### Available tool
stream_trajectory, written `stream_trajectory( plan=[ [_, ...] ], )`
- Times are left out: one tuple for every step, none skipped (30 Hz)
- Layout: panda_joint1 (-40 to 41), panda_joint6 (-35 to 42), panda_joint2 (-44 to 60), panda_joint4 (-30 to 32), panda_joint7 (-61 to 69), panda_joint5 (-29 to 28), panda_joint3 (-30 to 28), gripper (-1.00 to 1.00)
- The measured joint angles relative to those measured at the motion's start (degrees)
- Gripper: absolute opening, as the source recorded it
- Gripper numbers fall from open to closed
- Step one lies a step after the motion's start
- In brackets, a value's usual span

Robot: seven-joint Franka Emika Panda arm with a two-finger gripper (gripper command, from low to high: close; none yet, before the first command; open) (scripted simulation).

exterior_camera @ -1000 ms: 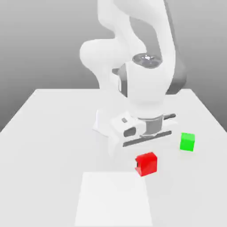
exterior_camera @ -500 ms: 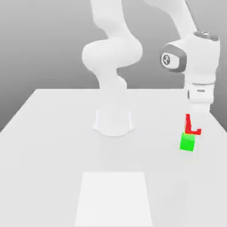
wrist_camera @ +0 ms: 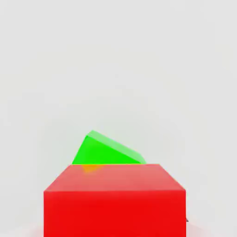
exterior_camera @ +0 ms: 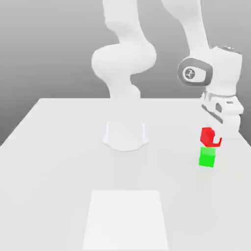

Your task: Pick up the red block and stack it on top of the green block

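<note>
The red block (exterior_camera: pixel 210 137), a plain matte cube, is hanging clenched in the gripper (exterior_camera: pixel 215 139) just above the green block (exterior_camera: pixel 207 157), which is sitting on the white table (exterior_camera: pixel 59 147) over at the exterior view's right. In the hand view the red block (wrist_camera: pixel 115 199) is covering most of the green block (wrist_camera: pixel 107 150), which is sitting turned relative to it. I am thinking that the mismatch in how the two cubes are turned could leave it tipping off once let go.

The red block (exterior_camera: pixel 209 137) crowds, perhaps touches, the green block (exterior_camera: pixel 207 157); open table (exterior_camera: pixel 63 162) lies around them.
</note>
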State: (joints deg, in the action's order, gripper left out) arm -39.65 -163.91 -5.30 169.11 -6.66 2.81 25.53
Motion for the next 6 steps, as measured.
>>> stream_trajectory(
  plan=[
    [0.29,-1.33,1.34,0.03,-0.76,-1.11,0.03,-1.00],
    [0.56,-2.70,2.70,0.08,-1.52,-2.21,-0.04,-1.00],
    [0.63,-4.09,4.10,0.15,-2.26,-3.29,-0.20,-1.00],
    [0.54,-5.08,5.08,0.20,-2.76,-4.02,-0.53,1.00],
    [0.71,-5.08,5.08,0.20,-2.76,-4.02,-0.54,1.00],
    [0.88,-5.08,5.08,0.20,-2.76,-4.02,-0.54,1.00]
  ],
)
